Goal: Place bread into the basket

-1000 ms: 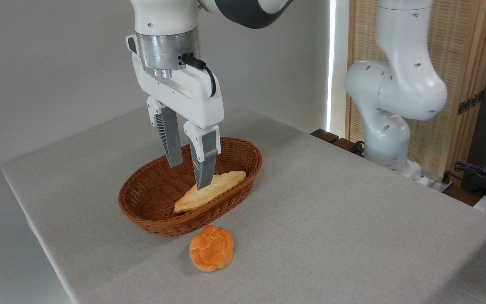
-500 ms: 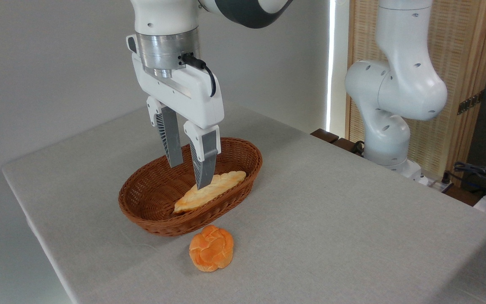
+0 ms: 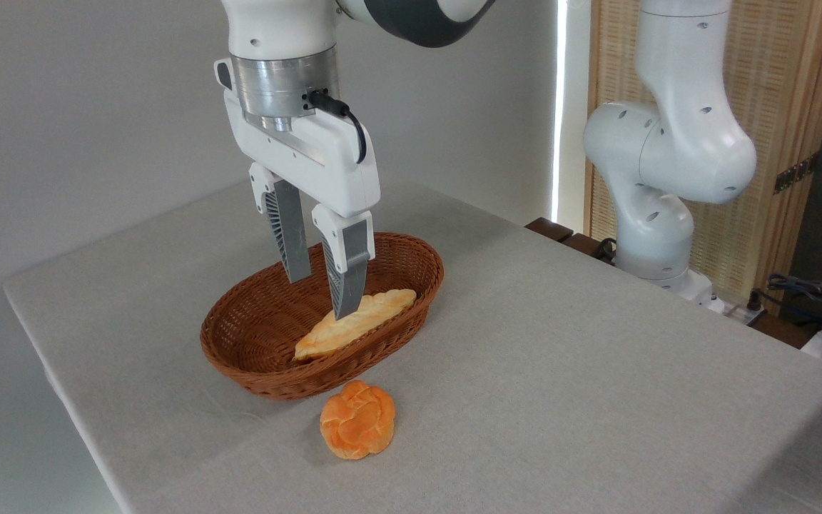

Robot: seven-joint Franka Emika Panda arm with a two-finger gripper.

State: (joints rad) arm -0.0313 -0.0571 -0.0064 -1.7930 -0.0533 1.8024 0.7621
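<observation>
The robot's two-finger gripper hangs released above the oval brown wicker basket; next, I reckon, it must reach the small round orange bun just outside.

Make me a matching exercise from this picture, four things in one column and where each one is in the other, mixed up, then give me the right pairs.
Things:
1. round orange bun
2. long pale loaf
3. hand
4. basket

Places:
A. lying inside the basket
B. on the table, holding one bread
C. on the cloth in front of the basket
D. above the basket, open and empty

Pairs: 1-C, 2-A, 3-D, 4-B
</observation>
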